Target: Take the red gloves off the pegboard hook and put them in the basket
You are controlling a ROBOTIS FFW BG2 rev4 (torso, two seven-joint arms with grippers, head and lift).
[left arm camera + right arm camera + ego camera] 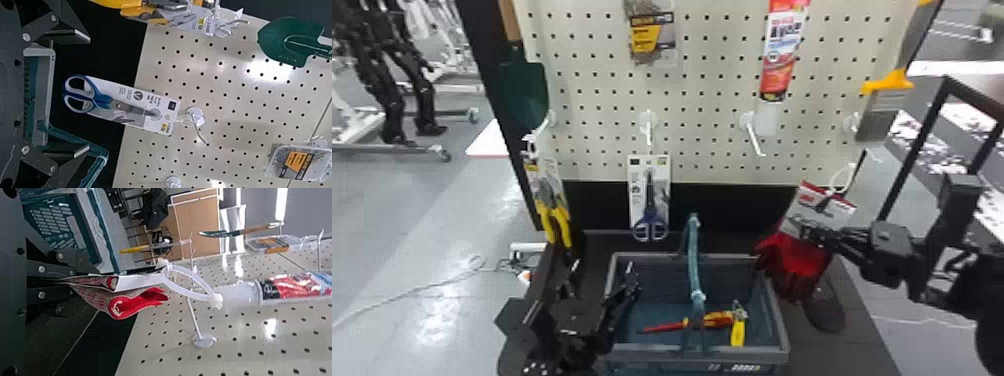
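- R gripper [811, 232] clamped on red gloves [797, 262] & card [813, 212], below loop [216, 300], prob. so loop slips free of hook.
- Gloves hang nr far R corner of basket [737, 356], prob. for short carry in.
- L gripper [87, 94] open at L edge, prob. clear of drop.

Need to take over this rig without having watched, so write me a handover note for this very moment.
Right claw: shut on the red gloves' card.
Left claw: open, gripping nothing.
Red gloves: hanging from the right claw by the basket's right side.
Done: gloves off the hook.
Left: bring them over the basket, lower them in and release. The screwdriver and a yellow-handled tool already lie inside.
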